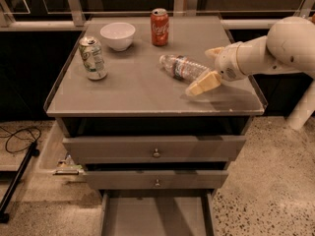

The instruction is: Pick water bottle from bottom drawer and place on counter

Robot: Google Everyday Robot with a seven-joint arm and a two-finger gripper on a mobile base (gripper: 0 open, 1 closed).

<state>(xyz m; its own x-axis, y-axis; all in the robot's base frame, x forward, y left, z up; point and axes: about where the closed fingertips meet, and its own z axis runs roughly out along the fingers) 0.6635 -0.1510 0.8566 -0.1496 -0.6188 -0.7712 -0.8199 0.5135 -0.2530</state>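
Cream-white gripper (199,71), tan fingers spread, at the right of the grey counter (138,90); clear water bottle (181,66), reddish-white label; red soda can (159,27); green-white can (93,58); white bowl (117,35); grey bottom drawer (155,218); speckled floor (266,181).

Your arm (278,45) is smooth, glossy white: a fat rounded shell at the right narrows through a short tube to a rounded wrist with small dark marks near its end. Your tool (199,71), over the right side of the desk (133,90), has two pale tan, wedge-shaped fingers (204,83), spread apart. Another white tube (301,109) slants down at the far right.
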